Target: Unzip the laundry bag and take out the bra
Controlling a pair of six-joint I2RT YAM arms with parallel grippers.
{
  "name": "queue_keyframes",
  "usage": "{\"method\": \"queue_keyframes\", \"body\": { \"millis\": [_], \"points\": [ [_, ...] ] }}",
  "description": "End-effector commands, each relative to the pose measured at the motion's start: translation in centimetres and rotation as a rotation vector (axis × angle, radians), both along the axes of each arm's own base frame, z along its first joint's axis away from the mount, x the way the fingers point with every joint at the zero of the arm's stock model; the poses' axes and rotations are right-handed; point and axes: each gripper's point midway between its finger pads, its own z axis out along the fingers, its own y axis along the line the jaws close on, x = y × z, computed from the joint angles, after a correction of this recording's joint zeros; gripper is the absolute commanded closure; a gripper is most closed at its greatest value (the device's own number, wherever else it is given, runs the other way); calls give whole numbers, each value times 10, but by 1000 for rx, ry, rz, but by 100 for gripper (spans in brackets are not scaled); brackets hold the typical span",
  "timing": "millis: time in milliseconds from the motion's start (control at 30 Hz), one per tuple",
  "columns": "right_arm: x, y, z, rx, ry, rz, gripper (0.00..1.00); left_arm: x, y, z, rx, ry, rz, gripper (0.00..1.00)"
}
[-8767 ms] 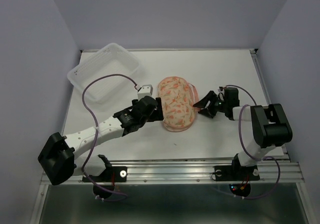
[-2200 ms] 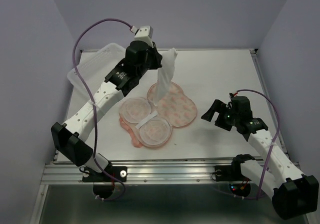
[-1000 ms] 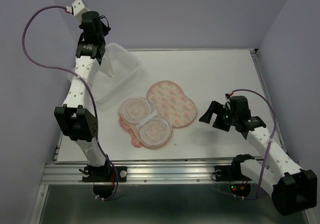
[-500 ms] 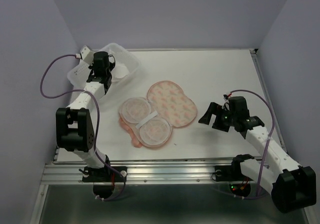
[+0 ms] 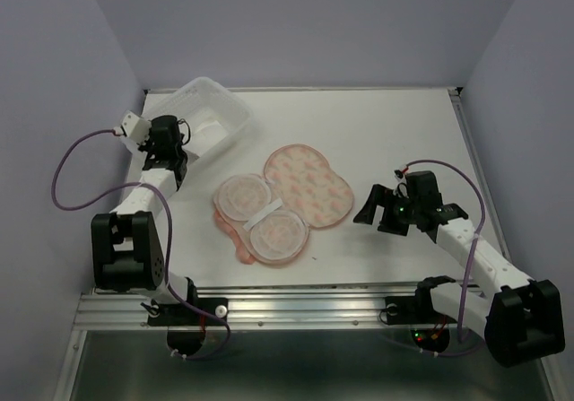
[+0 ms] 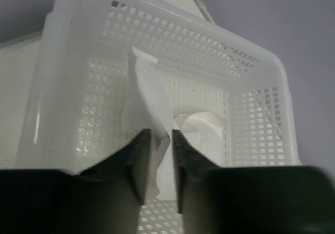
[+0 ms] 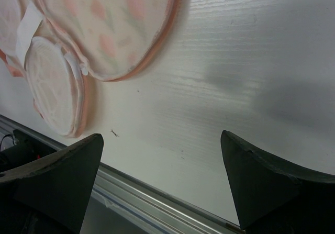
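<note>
One bag [image 5: 307, 182] lies open on the table [image 5: 395, 123]. My left gripper [image 6: 157, 140] is letting go of the one bra [image 6: 151, 95] inside the one basket [image 6: 251, 61]; my right gripper [image 7: 162, 140] hangs spread wide beside the bag.

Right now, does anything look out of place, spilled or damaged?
Nothing looks spilled or damaged. The laundry bag lies unzipped and splayed flat. The only loose end is the bra, which the left gripper is just releasing inside the basket.
</note>
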Motion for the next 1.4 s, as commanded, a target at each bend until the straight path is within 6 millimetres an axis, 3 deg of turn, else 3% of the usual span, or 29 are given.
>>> {"method": "queue_keyframes", "body": {
  "millis": [0, 33, 67, 167, 300, 467, 567, 600, 667, 700, 733, 833, 1000, 1167, 1367],
  "points": [
    [15, 5, 18, 14, -94, 35, 0, -19, 18, 25, 12, -54, 86, 44],
    [15, 5, 19, 13, -95, 36, 0, -23, 18, 30, 11, -64, 85, 33],
    [17, 5, 20, 11, -101, 35, 0, -26, 18, 31, 15, -57, 80, 16],
    [22, 4, 23, 4, -107, 25, 0, -33, 15, 52, 30, -83, 51, 1],
    [37, 3, 21, -20, -82, -2, 0, -46, 11, 80, 82, -67, -5, 1],
    [75, 12, 31, -7, -96, -17, 7, -67, -8, 113, 155, -67, -167, 1],
    [97, 18, 20, -4, -74, -14, 15, -85, -25, 106, 163, -3, -284, 1],
    [111, 22, 27, 3, -104, -8, 17, -92, -33, 96, 147, 37, -332, 1],
    [122, 23, 9, -13, -64, -3, 28, -106, -42, 91, 157, 54, -397, 1],
    [133, 24, 11, -23, -83, -1, 29, -115, -47, 81, 151, 95, -429, 1],
    [137, 24, -4, -38, -50, 1, 30, -124, -48, 77, 156, 101, -441, 1],
    [150, 23, -14, -64, -54, 6, 34, -143, -54, 66, 155, 141, -486, 1],
    [160, 20, -38, -107, -45, 20, 40, -164, -58, 65, 149, 123, -497, 1],
    [158, 18, -57, -132, -21, 42, 51, -164, -65, 71, 142, 109, -535, 1],
    [143, 31, -83, -194, 9, 97, 62, -162, -66, 75, 148, 106, -548, 1]
  ]
}}
